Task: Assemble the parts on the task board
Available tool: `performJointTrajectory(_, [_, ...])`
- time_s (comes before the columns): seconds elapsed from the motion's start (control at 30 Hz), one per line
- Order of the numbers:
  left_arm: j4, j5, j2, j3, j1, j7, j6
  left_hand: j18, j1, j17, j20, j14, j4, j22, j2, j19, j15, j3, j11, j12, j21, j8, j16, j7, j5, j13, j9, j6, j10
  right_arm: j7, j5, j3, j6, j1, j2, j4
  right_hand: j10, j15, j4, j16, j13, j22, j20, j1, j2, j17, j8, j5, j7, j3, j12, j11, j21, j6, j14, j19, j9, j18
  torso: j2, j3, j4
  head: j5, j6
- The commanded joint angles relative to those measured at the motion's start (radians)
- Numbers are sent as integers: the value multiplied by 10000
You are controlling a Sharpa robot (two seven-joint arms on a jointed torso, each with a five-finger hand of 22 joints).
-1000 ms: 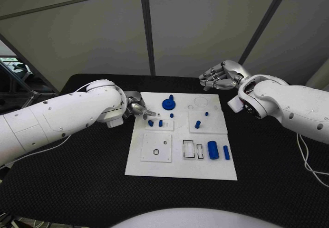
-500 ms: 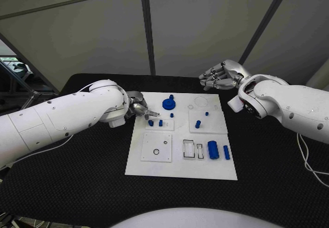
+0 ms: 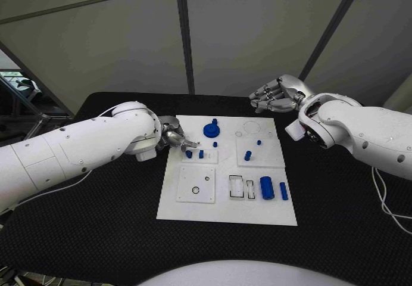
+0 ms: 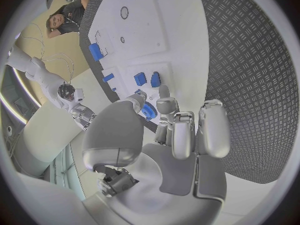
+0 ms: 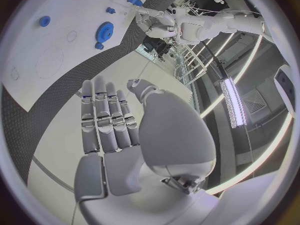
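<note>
A: Where is the left hand (image 3: pixel 175 138)?
B: Left of centre in the head view, at the left edge of the board (image 3: pixel 228 210); its arm (image 3: pixel 77 149) runs in from the lower left; the fingertips reach over the board's edge toward the two pegs (image 3: pixel 194 154) standing in a small raised plate.
A: Is it grasping anything?
B: In the left wrist view the fingers (image 4: pixel 187 132) are curled closed and the thumb is folded in beside them; nothing sits in them.
A: And the right hand (image 3: pixel 275 95)?
B: Upper right of centre, above the black table (image 3: pixel 103 232) just past the board's far right corner; the right wrist view shows its fingers (image 5: pixel 107 117) straight and side by side, palm bare, released.
A: The parts?
B: On the board; a gear (image 3: pixel 211 129) near its top centre, a small peg (image 3: pixel 247 156) right of the pair, a cylinder (image 3: pixel 267 187) and a bar (image 3: pixel 283 190) at lower right.
</note>
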State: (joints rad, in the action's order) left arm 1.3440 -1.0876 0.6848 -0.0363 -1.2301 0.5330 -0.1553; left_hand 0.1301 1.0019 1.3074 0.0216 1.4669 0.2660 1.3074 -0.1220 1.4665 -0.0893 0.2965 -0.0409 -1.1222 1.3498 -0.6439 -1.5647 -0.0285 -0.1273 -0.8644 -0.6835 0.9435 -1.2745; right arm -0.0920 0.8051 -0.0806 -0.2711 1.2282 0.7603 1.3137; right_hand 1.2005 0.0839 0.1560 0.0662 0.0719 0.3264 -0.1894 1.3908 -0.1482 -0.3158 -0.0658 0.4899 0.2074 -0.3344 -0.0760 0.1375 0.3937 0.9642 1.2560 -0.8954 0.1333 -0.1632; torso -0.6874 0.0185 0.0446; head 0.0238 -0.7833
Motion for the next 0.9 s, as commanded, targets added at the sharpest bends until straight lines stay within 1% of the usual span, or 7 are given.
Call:
performJointTrajectory(0.03, [0, 30, 6, -6, -9, 42, -154, -745, 0, 2542, -83, 1010, -5, 612, 52, 272, -66, -49, 16, 29, -53, -9, 6, 4, 27, 10, -7, 7, 52, -76, 10, -5, 43, 17, -16, 2, -56, 7, 12, -16, -14, -9, -86, -96, -11, 9, -31, 40, 9, -43, -33, -20, -36, -36, -79, -17, 10, -169, 3, 4, 4, 5, -6])
performJointTrajectory(0.1, [-1, 30, 7, -6, -8, 42, -160, -745, 0, 2542, -83, 1010, -5, 612, 52, 272, -66, -49, 16, 29, -53, -9, 6, 4, 27, 10, -7, 7, 52, -77, 10, -5, 46, 17, -20, 1, -56, 7, 12, -16, -14, -9, -86, -96, -11, 9, -31, 40, 9, -43, -33, -20, -36, -36, -79, -17, 10, -169, -3, 1, 0, 7, 7])
performJointTrajectory(0.33, [-16, 30, -7, -3, -2, 44, -192, -748, 13, 2554, -82, 1014, 5, 625, 71, 277, -64, -69, 17, 18, -41, -5, -3, 3, 26, -8, -5, 4, 46, -78, 10, -5, 50, 16, -31, -6, -56, 7, 12, -16, -14, -9, -86, -96, -11, 9, -31, 40, 9, -43, -33, -20, -36, -36, -79, -17, 10, -169, -10, -2, -8, 5, -6])
performJointTrajectory(0.4, [-16, 31, -14, -3, 3, 45, -201, -748, 13, 2554, -82, 1014, 5, 625, 71, 277, -64, -69, 17, 18, -41, -5, -3, 3, 26, -8, -5, 4, 46, -77, 10, -5, 49, 16, -32, -6, -56, 7, 12, -16, -14, -9, -86, -96, -11, 9, -31, 40, 9, -43, -33, -20, -36, -36, -79, -17, 10, -169, -10, 1, -4, 2, -16])
performJointTrajectory(0.47, [-10, 46, -21, -2, 9, 46, -213, -748, 13, 2554, -82, 1014, 5, 625, 71, 277, -64, -69, 17, 18, -41, -5, -3, 3, 26, -8, -5, 4, 46, -77, 10, -5, 50, 16, -32, -5, -56, 7, 12, -16, -14, -9, -86, -96, -11, 9, -31, 40, 9, -43, -33, -20, -36, -36, -79, -17, 10, -169, -10, -5, 0, -6, -10])
performJointTrajectory(0.9, [74, 84, -30, 1, 26, 47, -228, -749, 25, 2551, -82, 1013, 9, 630, 83, 278, -63, -80, 17, 19, -37, -4, -1, 3, 25, -6, -5, 3, 48, -78, 10, -5, 54, 16, -43, -12, -56, 7, 12, -16, -14, -9, -86, -96, -11, 9, -31, 40, 9, -43, -33, -20, -36, -36, -79, -17, 10, -169, -5, 2, 0, 0, -17])
